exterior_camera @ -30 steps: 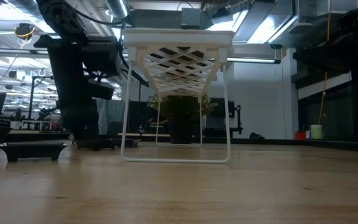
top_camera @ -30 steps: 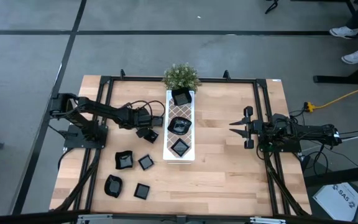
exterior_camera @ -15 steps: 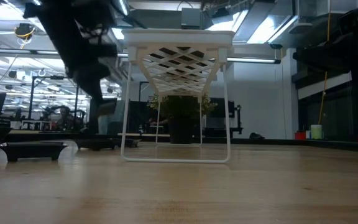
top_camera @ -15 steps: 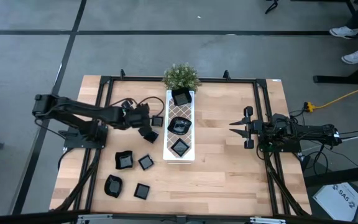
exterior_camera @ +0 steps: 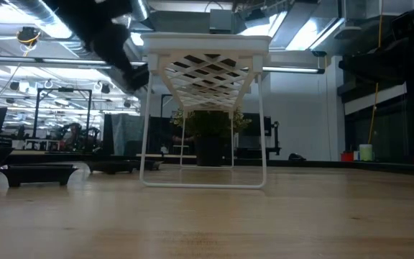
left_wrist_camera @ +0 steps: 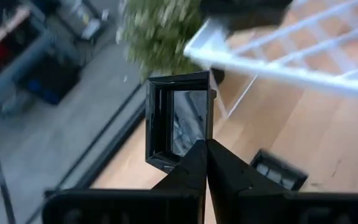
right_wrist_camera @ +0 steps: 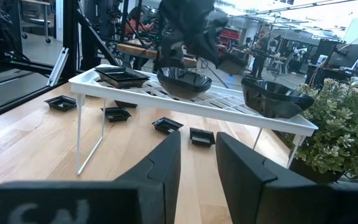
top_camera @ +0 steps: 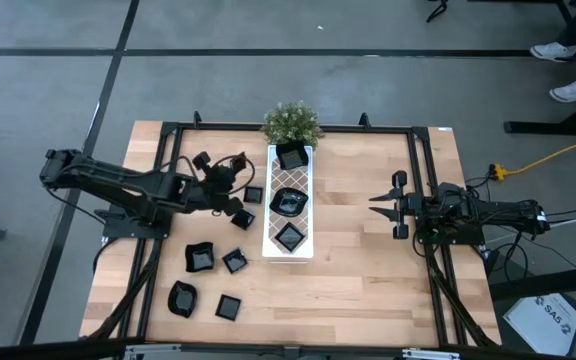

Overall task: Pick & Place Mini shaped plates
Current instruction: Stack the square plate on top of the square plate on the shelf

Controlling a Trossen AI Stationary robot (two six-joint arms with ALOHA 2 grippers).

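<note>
Left gripper (left_wrist_camera: 205,149) pinches 1 square black plate (left_wrist_camera: 178,121) by its rim, raised just left of the white tray (top_camera: 271,205); right gripper (top_camera: 380,204) waits half-open, empty, well right of it

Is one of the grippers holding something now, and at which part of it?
The left gripper pinches a small glossy black square plate by the edge of its rim, lifted beside the white lattice tray. The right gripper holds nothing.
</note>
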